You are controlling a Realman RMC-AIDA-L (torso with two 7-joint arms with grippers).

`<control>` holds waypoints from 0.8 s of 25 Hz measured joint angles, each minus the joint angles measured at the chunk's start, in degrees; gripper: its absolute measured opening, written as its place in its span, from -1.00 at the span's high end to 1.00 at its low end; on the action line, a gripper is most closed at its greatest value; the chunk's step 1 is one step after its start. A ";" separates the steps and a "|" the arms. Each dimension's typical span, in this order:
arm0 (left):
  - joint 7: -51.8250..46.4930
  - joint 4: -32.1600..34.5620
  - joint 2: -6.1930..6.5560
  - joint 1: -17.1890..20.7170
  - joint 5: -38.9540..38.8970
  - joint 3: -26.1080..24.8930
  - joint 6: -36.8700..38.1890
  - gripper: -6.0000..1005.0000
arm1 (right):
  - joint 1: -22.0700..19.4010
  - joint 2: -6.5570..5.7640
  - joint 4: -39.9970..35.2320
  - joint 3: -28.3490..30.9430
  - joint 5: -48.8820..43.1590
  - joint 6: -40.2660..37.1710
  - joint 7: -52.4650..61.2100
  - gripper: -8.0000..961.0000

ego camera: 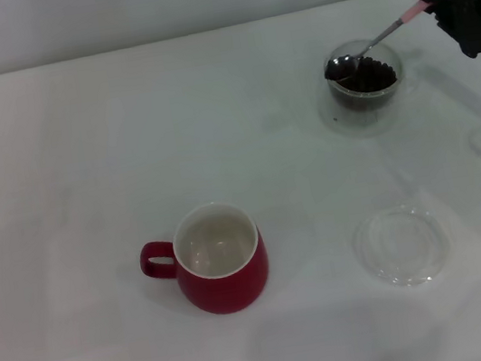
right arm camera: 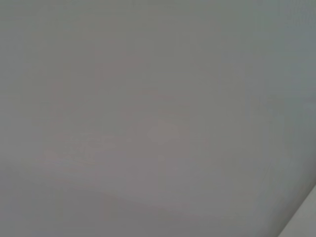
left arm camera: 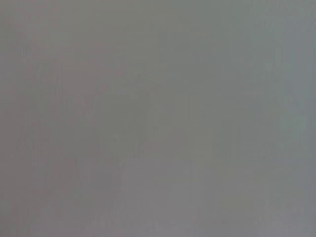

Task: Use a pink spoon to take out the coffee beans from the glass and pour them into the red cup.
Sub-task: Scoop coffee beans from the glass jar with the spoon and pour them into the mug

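At the far right of the head view my right gripper is shut on the pale pink handle of the pink spoon. The spoon slants down to the left, and its metal bowl hangs over the rim of the glass. Dark coffee beans fill the glass. The red cup stands at the near centre, its white inside showing and its handle pointing left. The left gripper is out of view. Both wrist views show only a blank grey surface.
A flat shallow clear glass dish lies on the white table to the right of the red cup, nearer to me than the glass.
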 joint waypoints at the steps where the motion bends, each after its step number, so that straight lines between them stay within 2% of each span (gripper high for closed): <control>1: -0.01 0.00 0.00 0.01 0.00 0.00 0.00 -0.78 | -0.01 0.01 -0.06 -0.13 -0.24 -0.61 0.18 0.66; 12: -0.01 0.02 -0.09 0.20 0.15 0.00 0.00 -0.78 | -0.12 1.05 -2.86 -6.88 -0.35 -3.76 2.91 0.66; 20: -0.01 0.02 0.00 0.16 0.10 0.00 0.00 -0.78 | -0.29 2.23 -5.74 -14.97 -0.34 -5.32 5.28 0.66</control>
